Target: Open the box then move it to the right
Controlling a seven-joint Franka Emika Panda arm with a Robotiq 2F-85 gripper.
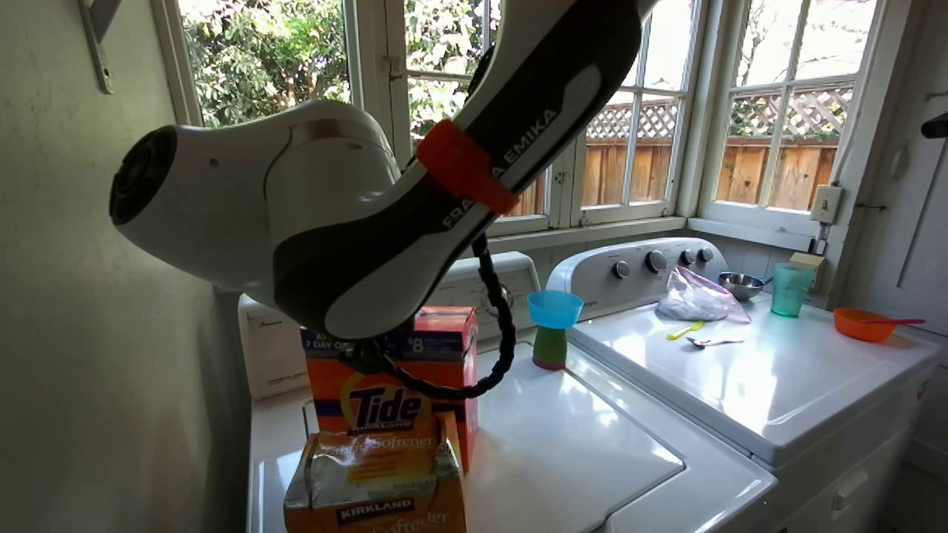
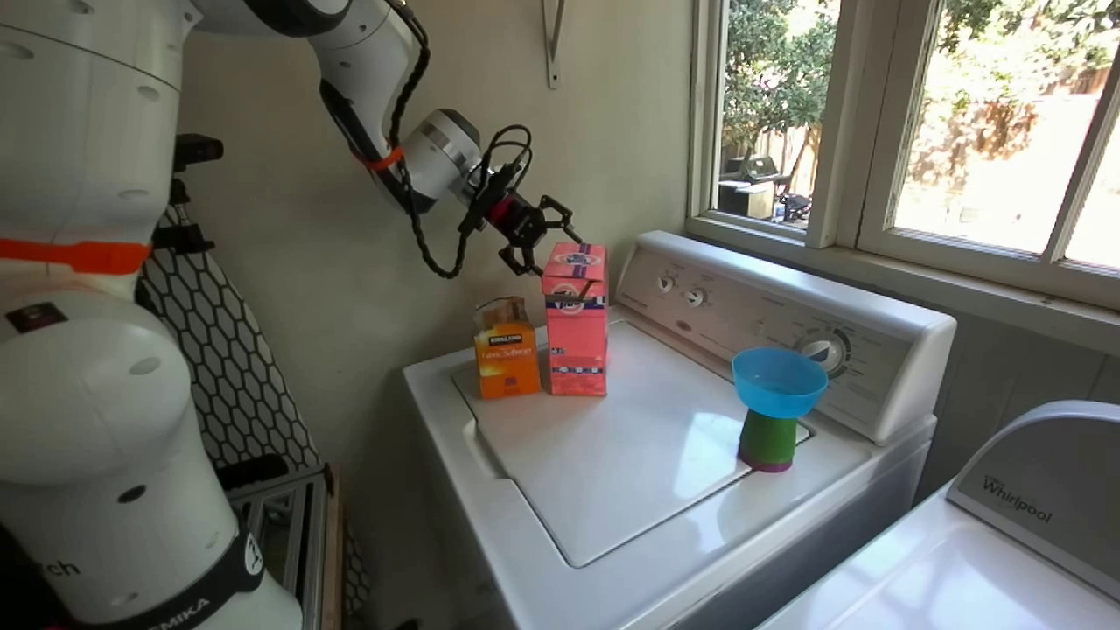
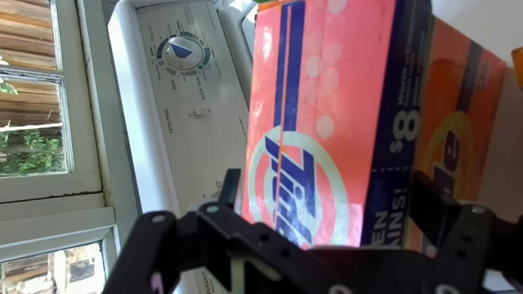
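The box, a tall orange Tide carton, stands upright on the white washer lid. It also shows in an exterior view, partly behind the arm and the softener package. In the wrist view its pinkish top fills the middle, and the top looks closed with a seam along it. My gripper is at the top of the box, tilted down toward it from the wall side. In the wrist view the gripper is spread wide, one finger on each side of the box top. I cannot tell whether the fingers touch it.
An orange Kirkland softener package stands close beside the box. A blue bowl sits on a green cup on the washer. The control panel rises behind the box. A bag and dishes lie on the neighbouring machine.
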